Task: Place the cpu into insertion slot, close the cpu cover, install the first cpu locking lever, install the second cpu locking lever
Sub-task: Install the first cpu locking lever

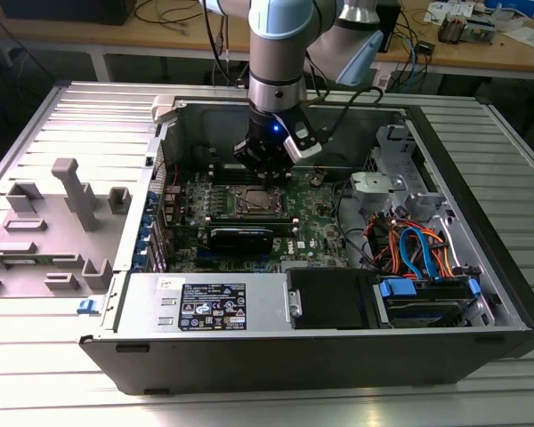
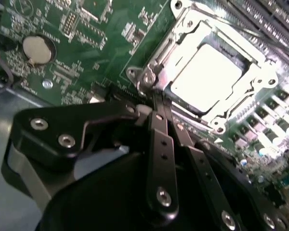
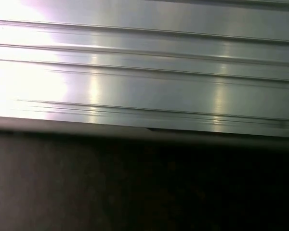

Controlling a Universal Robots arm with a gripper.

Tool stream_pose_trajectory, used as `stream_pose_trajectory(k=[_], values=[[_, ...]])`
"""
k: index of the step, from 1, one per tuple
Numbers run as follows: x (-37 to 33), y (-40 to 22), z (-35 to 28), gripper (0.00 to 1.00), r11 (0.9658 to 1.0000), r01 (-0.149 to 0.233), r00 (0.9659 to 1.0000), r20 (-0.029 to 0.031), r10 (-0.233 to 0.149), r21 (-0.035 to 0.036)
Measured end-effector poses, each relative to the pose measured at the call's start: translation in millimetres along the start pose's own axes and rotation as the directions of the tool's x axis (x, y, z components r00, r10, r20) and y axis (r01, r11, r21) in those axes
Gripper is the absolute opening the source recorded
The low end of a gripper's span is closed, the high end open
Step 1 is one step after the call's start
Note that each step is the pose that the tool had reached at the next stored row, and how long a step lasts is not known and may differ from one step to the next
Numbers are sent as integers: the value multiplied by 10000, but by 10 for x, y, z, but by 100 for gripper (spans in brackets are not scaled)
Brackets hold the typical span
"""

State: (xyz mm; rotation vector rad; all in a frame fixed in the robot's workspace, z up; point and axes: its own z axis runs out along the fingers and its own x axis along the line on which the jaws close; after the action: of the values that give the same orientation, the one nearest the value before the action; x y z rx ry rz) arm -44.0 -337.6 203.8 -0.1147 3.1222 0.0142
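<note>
CPU [image 2: 208, 72] is seen seated in the slot [image 2: 176, 98] on the green board [image 2: 82, 29], w/ its pale metal top showing through the cut-out of the cover [image 2: 260, 79], which is laid flat over it. In the second wrist view the tool [image 2: 156, 113] is held w/ its black fingers [image 2: 161, 144] drawn together to a narrow tip, nothing seen gripped between them; the tip is placed just beside the socket corner, by a round silver screw boss [image 2: 148, 77]. Whether the tip touches the frame can't be told. A coin cell [image 2: 37, 48] is seen on the board, well apart from the socket. In the exterior view the arm [image 1: 278, 53] is lowered into the open PC case [image 1: 481, 178], the tool [image 1: 265, 169] being directly above the cover [image 1: 254, 203] near the board's middle. A black card [image 1: 240, 237] is fitted just in front of the socket, and orange + blue cables [image 1: 418, 249] are bundled toward the exterior view's right. A grey fixture [image 1: 76, 191] w/ upright posts is set on the ribbed metal worktop [image 1: 36, 338] at the exterior view's left. In the first wrist view ribbed metal [image 3: 144, 72] is shown over a dark band.
</note>
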Motion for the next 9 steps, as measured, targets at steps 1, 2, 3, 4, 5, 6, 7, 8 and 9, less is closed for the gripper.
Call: stream_pose_trajectory(k=[1,2,3,4,5,6,7,8,9], values=[[0,0,-14,11,10000,0,10000,-1,0,3],[0,0,-29,11,10000,0,10000,-5,0,6],[-1,0,-41,11,10000,0,10000,-5,0,6],[-1,0,-47,11,10000,1,10000,-5,-1,7],[-1,0,-48,11,10000,2,10000,-4,-2,10],[-1,0,-47,11,10000,3,10000,-4,-3,30],[-1,0,-49,11,10000,2,10000,-9,-2,66],[-1,0,-49,11,10000,3,10000,-11,-3,88],[-1,-1,-49,11,10000,3,10000,-12,-3,89]])
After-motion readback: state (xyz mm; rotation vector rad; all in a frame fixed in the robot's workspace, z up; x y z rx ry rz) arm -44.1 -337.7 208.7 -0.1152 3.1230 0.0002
